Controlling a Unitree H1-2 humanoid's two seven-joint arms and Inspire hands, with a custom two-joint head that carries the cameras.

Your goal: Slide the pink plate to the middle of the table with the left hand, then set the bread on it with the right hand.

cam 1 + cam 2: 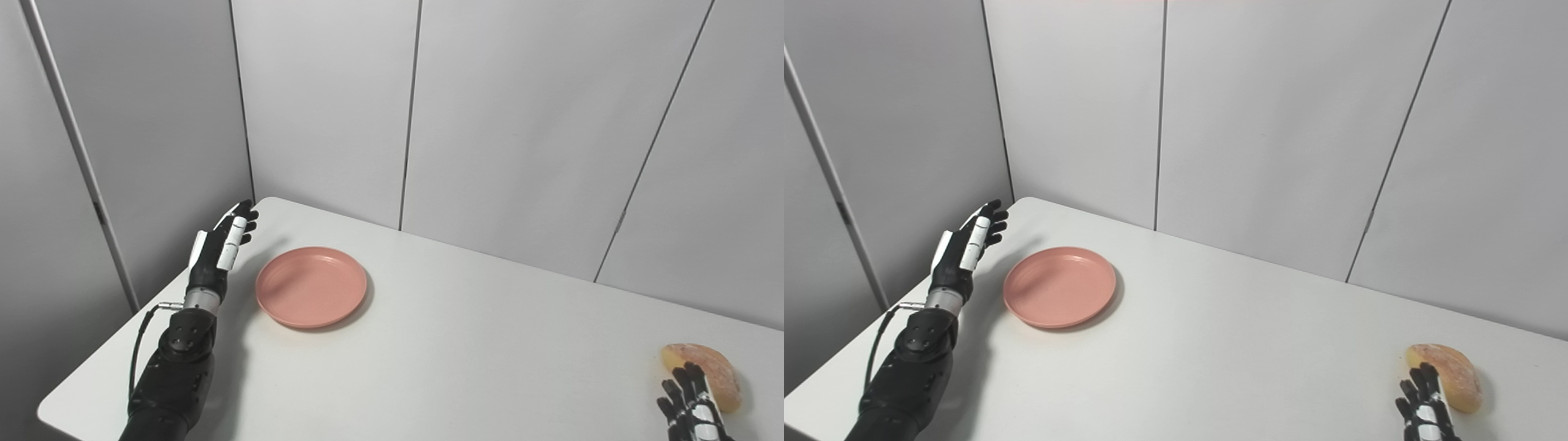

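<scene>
Clearly the slide comes first: the pink plate (311, 286) lies flat on the desk (465, 343) toward its far left, well short of the middle. Just left of it the left robot hand (222, 248) stands empty, fingers straight and together — not touching the rim. It should probably lower, set its fingers against the rim's left edge and push right slowly, keeping the plate flat. At the near right, the right robot hand (1424, 409) waits beside the bread (1448, 375) — fingers spread, holding nothing.
</scene>
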